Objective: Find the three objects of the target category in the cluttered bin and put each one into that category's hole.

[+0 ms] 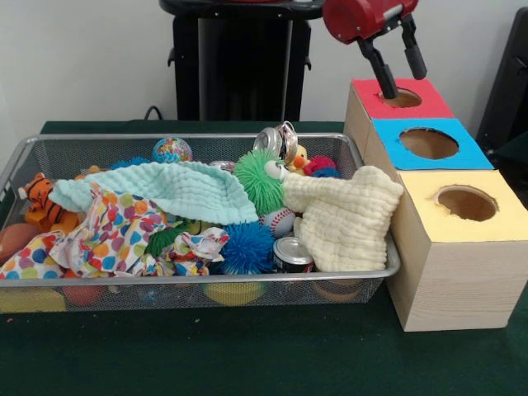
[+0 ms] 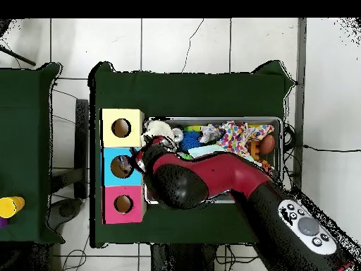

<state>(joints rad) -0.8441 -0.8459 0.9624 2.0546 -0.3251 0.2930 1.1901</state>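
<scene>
- Tool (image 1: 397,68) hangs by the blue-topped box, at its bin side, far right in the front view; fingers spread, nothing between them, one tip only looks in line with the red box's hole, high above the boxes.
- Judgement: that pose fits having just dropped something into the blue hole.
- Bin (image 1: 198,281) sits on the green worktop (image 1: 247,355), touching the row of three wooden boxes: red far, blue (image 1: 429,143) middle, yellow (image 1: 468,203) near.
- Crushed clear bottles: what looks like one shows inside the blue box's hole. Any others likely buried. Mint cloth (image 1: 177,190), cream cloth (image 1: 342,216) and dotted cloth (image 1: 115,231) cover most of the bin.
- Exposed: silver cans (image 1: 292,254), green spiky ball (image 1: 259,178), blue spiky ball (image 1: 247,247), baseball (image 1: 279,221), tiger toy (image 1: 40,200). None are targets.
- Cloths probably need shifting to find any other bottles.
- Writing: no readable brand or label; can print too small to read.
- Overhead: arm (image 2: 211,180) hides the bin's box-side end.
</scene>
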